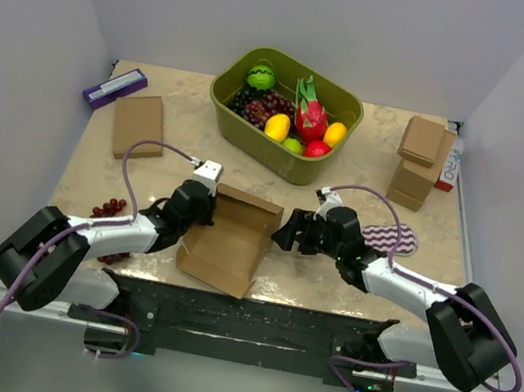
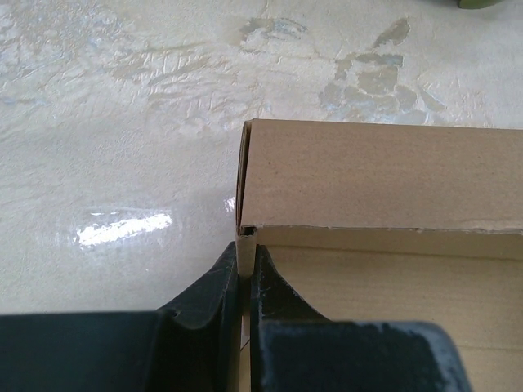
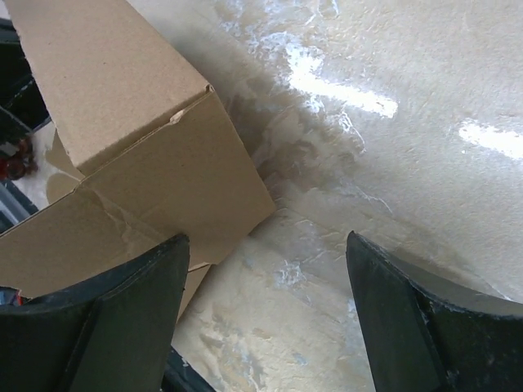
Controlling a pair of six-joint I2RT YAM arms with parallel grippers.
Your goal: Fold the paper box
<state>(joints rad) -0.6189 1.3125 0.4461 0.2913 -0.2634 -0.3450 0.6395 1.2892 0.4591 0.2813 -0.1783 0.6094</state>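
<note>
The paper box (image 1: 234, 237) is a brown cardboard piece near the table's front middle, partly folded with its walls standing. My left gripper (image 1: 200, 214) sits at its left side, shut on the edge of the left wall, pinched thin between the dark fingers (image 2: 219, 286). The far wall (image 2: 384, 175) stands upright ahead of it in the left wrist view. My right gripper (image 1: 288, 233) hovers just right of the box, open, with bare table between its fingers (image 3: 139, 286). The box corner (image 3: 163, 163) lies at upper left in the right wrist view, apart from the fingers.
A green bin (image 1: 344, 104) of toy fruit stands at the back centre. A flat brown box (image 1: 138, 126) and a purple item (image 1: 114, 87) lie back left. Stacked small boxes (image 1: 418, 163) stand back right. A patterned cloth (image 1: 391, 239) and dark grapes (image 1: 110, 207) lie nearby.
</note>
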